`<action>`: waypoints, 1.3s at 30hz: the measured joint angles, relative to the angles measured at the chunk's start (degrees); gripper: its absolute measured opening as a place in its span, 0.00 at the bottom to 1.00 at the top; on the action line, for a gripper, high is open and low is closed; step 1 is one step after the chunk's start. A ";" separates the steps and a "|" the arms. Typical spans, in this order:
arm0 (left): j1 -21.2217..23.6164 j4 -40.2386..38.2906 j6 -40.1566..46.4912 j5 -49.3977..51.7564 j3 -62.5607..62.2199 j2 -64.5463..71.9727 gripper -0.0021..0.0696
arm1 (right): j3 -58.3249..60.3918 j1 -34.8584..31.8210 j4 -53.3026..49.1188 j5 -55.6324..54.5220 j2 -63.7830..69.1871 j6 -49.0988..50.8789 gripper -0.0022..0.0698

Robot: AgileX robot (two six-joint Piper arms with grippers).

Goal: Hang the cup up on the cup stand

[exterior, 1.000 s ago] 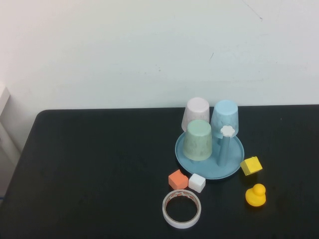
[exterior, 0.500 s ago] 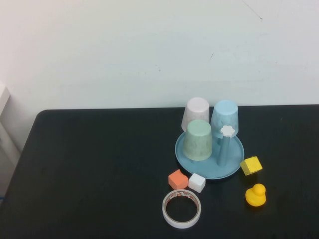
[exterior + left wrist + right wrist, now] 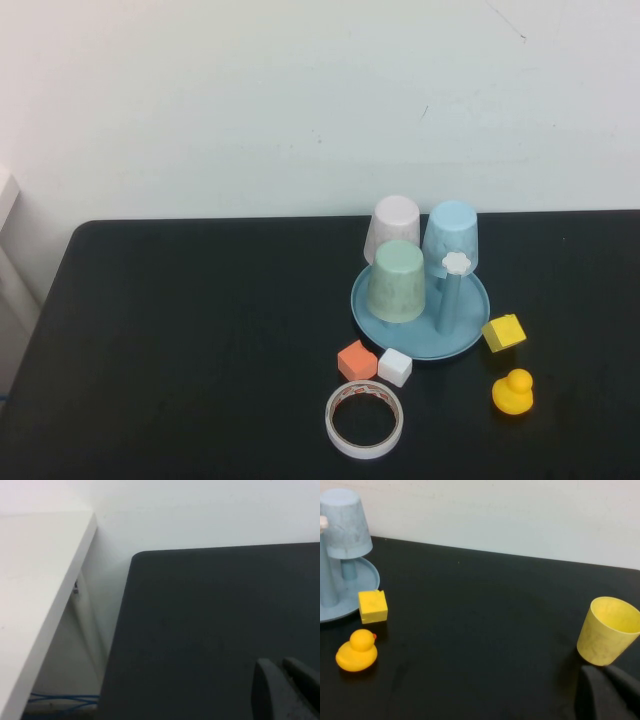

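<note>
The cup sits upside down on a peg of the cup stand, at its far right side, beside the pale pink cup and behind the pale green cup. The left claw hangs closed and empty over bare tabletop. The right claw, seemingly closed and empty, hovers just beside a yellow cup.
</note>
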 joint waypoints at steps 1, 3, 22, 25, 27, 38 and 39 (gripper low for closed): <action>0.00 -0.65 0.50 0.00 0.00 0.00 0.03 | 0.00 0.00 0.00 0.00 0.00 0.00 0.03; 0.00 -1.94 1.29 0.00 0.00 0.00 0.03 | 0.00 0.00 0.00 0.00 0.00 0.00 0.03; 0.00 -2.66 1.90 0.00 0.00 0.00 0.03 | 0.00 0.00 0.00 0.00 0.00 0.00 0.03; 0.00 -2.66 1.90 0.00 0.00 0.00 0.03 | 0.00 0.00 0.00 0.00 0.00 0.00 0.03; 0.00 -2.66 1.90 0.00 0.00 0.00 0.03 | 0.00 0.00 0.00 0.00 0.00 0.00 0.03; 0.00 -2.76 1.90 0.38 0.00 0.00 0.03 | 0.00 0.00 0.00 0.00 0.00 0.00 0.03; 0.00 -2.76 1.90 0.38 0.00 0.00 0.03 | 0.00 0.00 0.00 0.00 0.00 0.00 0.03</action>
